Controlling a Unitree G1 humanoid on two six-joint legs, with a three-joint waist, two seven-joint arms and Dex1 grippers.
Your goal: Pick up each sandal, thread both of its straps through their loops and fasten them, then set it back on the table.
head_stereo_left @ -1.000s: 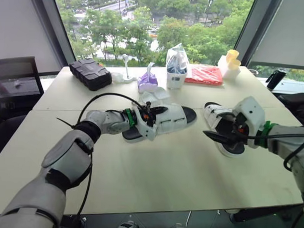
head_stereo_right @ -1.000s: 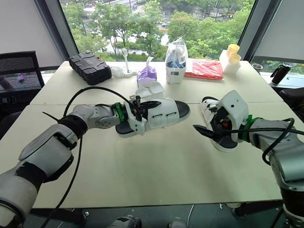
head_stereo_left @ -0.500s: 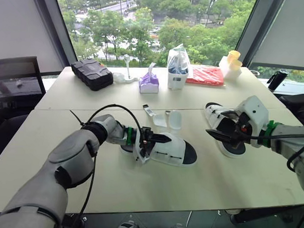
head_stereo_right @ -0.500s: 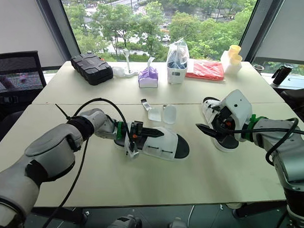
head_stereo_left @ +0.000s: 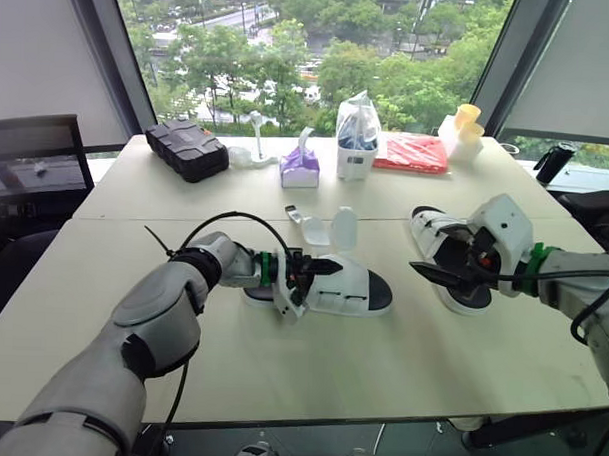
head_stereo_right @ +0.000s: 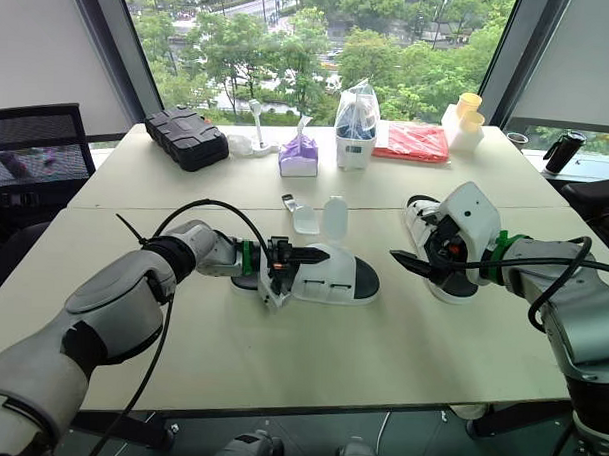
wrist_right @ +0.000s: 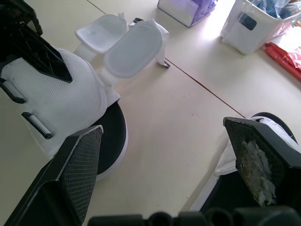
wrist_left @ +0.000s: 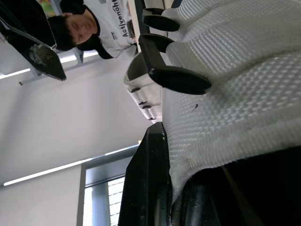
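Pinches white woven-mesh upper of black-soled sandal [head_stereo_right: 333, 279] in left gripper [head_stereo_right: 303, 263], smooth rounded straps [wrist_right: 131, 49] standing open just beyond. Spreads right gripper [wrist_right: 162, 132] wide, second sandal [head_stereo_right: 423, 220] just beside one finger.

Pale bench [head_stereo_left: 400, 351] carries a white sandal [head_stereo_left: 352, 287] mid-bench and a second sandal [head_stereo_left: 430, 232] off to its right. Far edge: black case [head_stereo_left: 186, 148], purple tissue box [head_stereo_left: 300, 169], white basket [head_stereo_left: 353, 156], red packet [head_stereo_left: 411, 152], yellow cups [head_stereo_left: 467, 116].

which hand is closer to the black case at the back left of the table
Left. The left hand grips one sandal, in front of the black case; the right hand is open by the other sandal, much farther away.
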